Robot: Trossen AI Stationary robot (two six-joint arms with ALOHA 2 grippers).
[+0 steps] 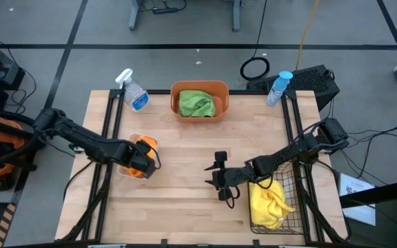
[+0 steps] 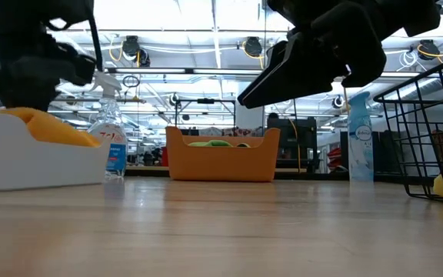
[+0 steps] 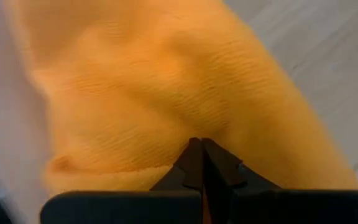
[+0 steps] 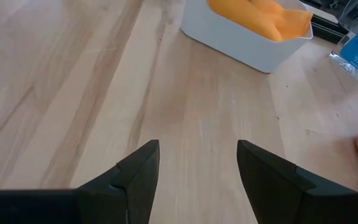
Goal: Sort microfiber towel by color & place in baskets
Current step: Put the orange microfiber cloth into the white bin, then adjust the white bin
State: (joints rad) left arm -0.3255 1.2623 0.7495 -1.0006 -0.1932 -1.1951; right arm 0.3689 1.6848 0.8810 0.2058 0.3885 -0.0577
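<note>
While the pale wooden table (image 1: 185, 179) is lying bare of loose cloths, the green towel (image 1: 197, 103) is sitting in the orange rounded plastic tub (image 1: 199, 87) and the yellow towel (image 1: 267, 200) in the black wire-mesh basket (image 1: 291, 180). Directly below the left gripper (image 1: 142, 162), whose fingers are pressed together against it, the orange microfiber towel (image 3: 166, 106) is resting in the small white plastic bin (image 4: 241, 40). The right gripper (image 1: 220, 180) is hovering spread and empty at mid-table.

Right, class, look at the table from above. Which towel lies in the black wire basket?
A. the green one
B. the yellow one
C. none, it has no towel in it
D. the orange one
B: the high view shows the yellow towel inside the black wire basket at the table's right, while the green towel is in the orange tub and the orange towel is in the white bin.
</note>
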